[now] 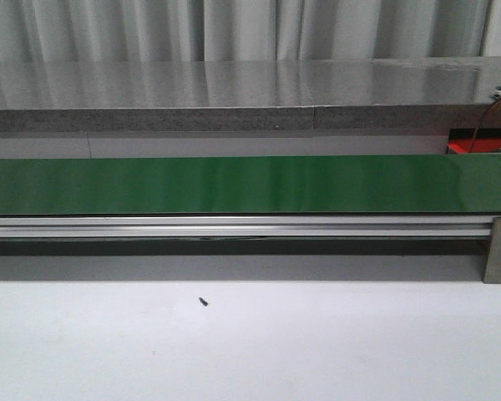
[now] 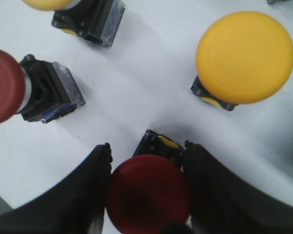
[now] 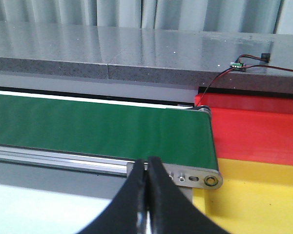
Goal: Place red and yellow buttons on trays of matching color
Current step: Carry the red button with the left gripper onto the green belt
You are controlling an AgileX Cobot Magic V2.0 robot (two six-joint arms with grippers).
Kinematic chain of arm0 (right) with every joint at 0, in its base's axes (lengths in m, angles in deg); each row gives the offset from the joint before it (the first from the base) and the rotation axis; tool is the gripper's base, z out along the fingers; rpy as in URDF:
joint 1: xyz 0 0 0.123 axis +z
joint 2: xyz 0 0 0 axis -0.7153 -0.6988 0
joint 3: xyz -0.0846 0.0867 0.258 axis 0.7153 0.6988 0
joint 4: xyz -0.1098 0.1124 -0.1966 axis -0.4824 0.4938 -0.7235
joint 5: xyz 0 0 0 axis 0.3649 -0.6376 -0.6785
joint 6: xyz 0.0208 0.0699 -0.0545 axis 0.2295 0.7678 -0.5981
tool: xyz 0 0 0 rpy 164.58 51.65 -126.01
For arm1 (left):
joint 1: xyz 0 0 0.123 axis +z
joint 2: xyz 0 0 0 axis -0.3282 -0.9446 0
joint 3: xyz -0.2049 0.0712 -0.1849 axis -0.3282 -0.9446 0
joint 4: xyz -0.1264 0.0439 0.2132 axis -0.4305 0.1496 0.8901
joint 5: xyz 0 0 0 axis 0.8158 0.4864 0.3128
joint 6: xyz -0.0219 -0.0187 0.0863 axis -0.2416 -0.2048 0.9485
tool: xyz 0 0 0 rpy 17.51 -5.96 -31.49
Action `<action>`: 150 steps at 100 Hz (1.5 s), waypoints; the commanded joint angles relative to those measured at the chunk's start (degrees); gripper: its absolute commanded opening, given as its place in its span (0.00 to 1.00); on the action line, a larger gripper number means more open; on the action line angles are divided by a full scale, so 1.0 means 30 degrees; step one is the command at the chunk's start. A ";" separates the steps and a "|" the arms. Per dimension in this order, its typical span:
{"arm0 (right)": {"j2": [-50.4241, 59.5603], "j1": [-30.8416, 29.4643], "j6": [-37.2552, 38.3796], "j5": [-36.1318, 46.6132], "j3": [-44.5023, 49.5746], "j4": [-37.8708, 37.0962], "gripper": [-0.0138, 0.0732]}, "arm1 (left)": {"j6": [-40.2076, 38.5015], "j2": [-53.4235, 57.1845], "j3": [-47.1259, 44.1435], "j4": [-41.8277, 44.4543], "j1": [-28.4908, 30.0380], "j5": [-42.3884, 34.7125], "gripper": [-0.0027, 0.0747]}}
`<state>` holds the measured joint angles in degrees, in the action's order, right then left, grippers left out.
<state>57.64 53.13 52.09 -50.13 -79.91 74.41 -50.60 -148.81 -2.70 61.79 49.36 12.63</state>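
**Jaws straddle a red button**

Half open, the left gripper (image 2: 147, 195) brackets a red mushroom button (image 2: 147, 192) at the lower centre of its wrist view, perhaps clamping it. Around it stand a yellow button (image 2: 244, 57), another red button (image 2: 5, 87) and a second yellow one (image 2: 46, 4). The right gripper (image 3: 147, 195) is pressed closed, empty, facing the green conveyor belt (image 3: 97, 129); the red tray (image 3: 256, 126) and yellow tray (image 3: 254, 195) wait at lower right.

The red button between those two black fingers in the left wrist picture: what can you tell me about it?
The red button has a round, domed, matte red cap that looks like plastic, seen from above. Beneath it a black base with a yellow part pokes out at one side. It stands upright on the white table, cap up. The left hand straddles it, one black finger close at each side of the cap; whether they actually press on it cannot be told.
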 commanded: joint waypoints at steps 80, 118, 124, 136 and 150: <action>0.0270 0.0027 0.0019 0.1553 -0.0357 -0.0221 0.08 | 0.8951 0.4490 0.5797 -0.7892 -0.2634 0.2791 0.24; 0.0270 0.0027 0.0019 0.1553 -0.0357 -0.0221 0.08 | 0.9355 0.1403 0.7152 -0.7770 -0.4074 0.3289 0.24; 0.0270 0.0027 0.0019 0.1553 -0.0357 -0.0221 0.08 | 0.9355 0.1123 0.7152 -0.7770 -0.4252 0.3289 0.24; 0.0270 0.0027 0.0019 0.1553 -0.0357 -0.0221 0.08 | 0.9355 0.0749 0.7163 -0.7770 -0.4469 0.3660 0.24; 0.0270 0.0027 0.0019 0.1553 -0.0357 -0.0221 0.08 | 0.9355 0.0718 0.7163 -0.7770 -0.4469 0.3730 0.31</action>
<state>57.64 53.13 52.09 -50.13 -79.91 74.41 -22.59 -149.39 16.74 38.85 36.33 25.44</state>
